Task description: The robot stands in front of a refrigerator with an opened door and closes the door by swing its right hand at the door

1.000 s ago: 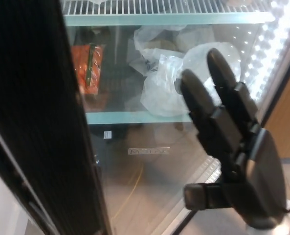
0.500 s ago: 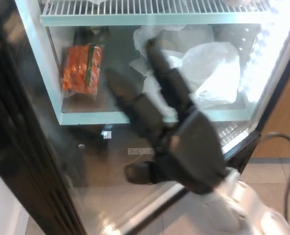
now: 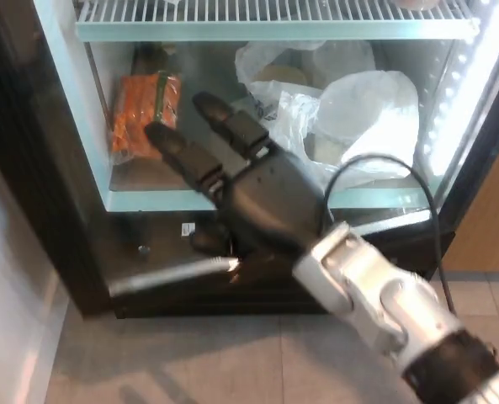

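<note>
The right hand [image 3: 253,198] reaches leftward, fingers spread wide and empty, against the refrigerator door [image 3: 257,109], orange packet [image 3: 144,114] and white bags [image 3: 350,109] beyond.

Black robot hand [image 3: 257,198] with thick segmented fingers, silver-white forearm [image 3: 384,295], looping black cable [image 3: 375,160]
</note>
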### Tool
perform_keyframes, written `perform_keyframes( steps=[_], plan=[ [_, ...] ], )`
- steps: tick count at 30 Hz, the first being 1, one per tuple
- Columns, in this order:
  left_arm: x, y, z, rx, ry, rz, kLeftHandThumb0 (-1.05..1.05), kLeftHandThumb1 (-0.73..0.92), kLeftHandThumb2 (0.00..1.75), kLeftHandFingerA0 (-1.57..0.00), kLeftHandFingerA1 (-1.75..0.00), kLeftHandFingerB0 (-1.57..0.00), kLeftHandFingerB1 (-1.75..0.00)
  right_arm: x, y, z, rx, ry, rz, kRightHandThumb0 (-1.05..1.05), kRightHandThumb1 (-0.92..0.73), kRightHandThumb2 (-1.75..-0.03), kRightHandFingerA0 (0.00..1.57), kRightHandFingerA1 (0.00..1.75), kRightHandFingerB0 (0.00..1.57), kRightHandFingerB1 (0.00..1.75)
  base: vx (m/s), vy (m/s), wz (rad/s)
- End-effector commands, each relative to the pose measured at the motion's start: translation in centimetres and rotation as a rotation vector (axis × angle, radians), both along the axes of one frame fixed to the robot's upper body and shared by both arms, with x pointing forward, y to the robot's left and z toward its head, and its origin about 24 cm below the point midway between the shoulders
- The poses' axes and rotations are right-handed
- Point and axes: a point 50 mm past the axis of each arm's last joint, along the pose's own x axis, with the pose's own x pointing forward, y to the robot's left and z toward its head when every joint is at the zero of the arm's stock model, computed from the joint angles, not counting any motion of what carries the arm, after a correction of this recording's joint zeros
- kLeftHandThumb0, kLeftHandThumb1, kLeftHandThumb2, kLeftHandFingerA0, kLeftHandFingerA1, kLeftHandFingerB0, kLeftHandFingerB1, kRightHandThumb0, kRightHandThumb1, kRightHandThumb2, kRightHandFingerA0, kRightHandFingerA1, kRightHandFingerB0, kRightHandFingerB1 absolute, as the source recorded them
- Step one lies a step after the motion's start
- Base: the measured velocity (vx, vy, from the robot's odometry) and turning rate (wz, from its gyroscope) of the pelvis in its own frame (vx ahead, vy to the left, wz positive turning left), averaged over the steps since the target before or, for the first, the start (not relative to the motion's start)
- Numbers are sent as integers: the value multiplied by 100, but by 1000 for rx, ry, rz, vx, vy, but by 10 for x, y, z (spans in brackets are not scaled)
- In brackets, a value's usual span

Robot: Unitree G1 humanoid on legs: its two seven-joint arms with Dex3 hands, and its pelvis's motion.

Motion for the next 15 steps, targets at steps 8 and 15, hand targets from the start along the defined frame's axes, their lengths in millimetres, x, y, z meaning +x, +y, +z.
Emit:
perform_keyframes(
  steps=[8,15],
  plan=[
    [8,7,9,46,-17,-52,-56,92,68,-30,-35,-23,-32,36,-21,18,46,-51,-152,-89,-88,-120,0,8,0,8,0,0,0],
    [6,6,7,23,-18,-35,-58,92,67,-29,-35,-22,-32,-13,-36,14,129,-92,17,-90,-87,-117,0,7,0,7,0,0,0]
  ],
)
